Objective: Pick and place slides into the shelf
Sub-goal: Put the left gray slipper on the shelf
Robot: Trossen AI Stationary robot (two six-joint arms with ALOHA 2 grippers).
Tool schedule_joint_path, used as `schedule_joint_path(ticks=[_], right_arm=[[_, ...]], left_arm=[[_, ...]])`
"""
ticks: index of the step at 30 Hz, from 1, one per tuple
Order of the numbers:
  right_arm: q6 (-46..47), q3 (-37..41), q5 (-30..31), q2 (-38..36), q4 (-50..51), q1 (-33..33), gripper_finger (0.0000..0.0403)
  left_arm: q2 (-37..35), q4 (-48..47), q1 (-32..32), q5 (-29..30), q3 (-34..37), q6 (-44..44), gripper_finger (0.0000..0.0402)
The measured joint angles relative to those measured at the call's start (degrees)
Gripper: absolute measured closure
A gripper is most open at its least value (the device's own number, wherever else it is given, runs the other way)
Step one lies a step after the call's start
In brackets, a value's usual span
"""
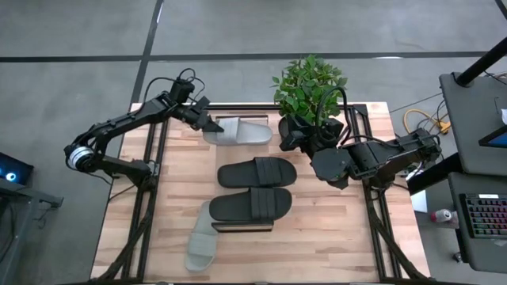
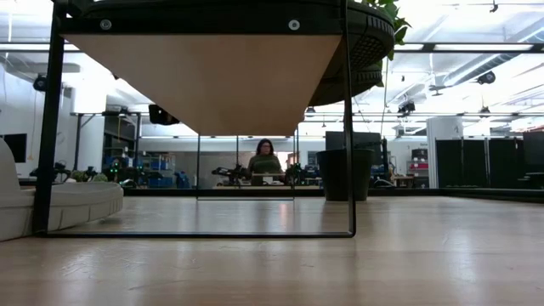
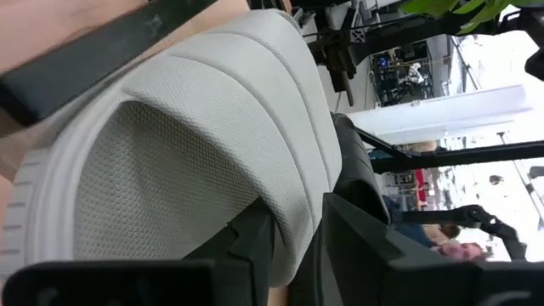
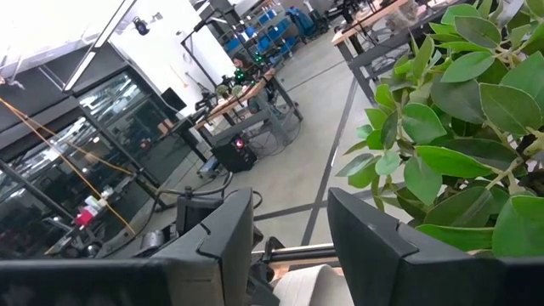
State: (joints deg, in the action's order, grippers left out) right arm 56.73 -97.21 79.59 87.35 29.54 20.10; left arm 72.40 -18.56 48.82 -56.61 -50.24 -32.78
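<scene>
The left gripper point(image 1: 207, 122) sits at one end of a pale grey slide point(image 1: 240, 131) at the far end of the table point(image 1: 341, 237). The left wrist view shows its two dark fingers point(image 3: 255, 242) astride the rim of that slide point(image 3: 195, 153), the grey edge between them; whether they press it or have just let go I cannot tell. This slide stretches away from the left gripper toward the potted plant point(image 1: 309, 87). The right gripper point(image 1: 295, 136) hangs beside the plant pot, its jaws parted with nothing between them, green leaves point(image 4: 459, 127) just to one side of its fingers point(image 4: 221, 234). Nearest the right gripper lies a black slide point(image 1: 257, 172), and just beyond that a second black slide point(image 1: 250, 204). The other pale grey slide point(image 1: 202, 237) lies farthest from both grippers, touching the second black one. In the low view the shelf point(image 2: 204, 76) shows as a wooden plank on thin dark rails.
</scene>
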Motion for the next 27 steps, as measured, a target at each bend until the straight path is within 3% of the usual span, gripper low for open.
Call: schedule_joint_path(ticks=[14, 22, 27], right_arm=[[-0.2, 0.0, 0.0, 0.0, 0.24, 0.0, 0.0259], [-0.2, 0.0, 0.0, 0.0, 0.22, 0.0, 0.0259], [-0.26, 0.0, -0.01, 0.0, 0.22, 0.0, 0.0259]], left_arm=[[-0.02, 5.44, -0.02, -7.55, -0.39, -1.33, 0.0315], [-0.02, 6.03, 0.09, -4.29, -0.09, -1.65, 0.0253], [-0.02, 6.14, 0.09, -5.05, -0.31, -7.1, 0.0235]])
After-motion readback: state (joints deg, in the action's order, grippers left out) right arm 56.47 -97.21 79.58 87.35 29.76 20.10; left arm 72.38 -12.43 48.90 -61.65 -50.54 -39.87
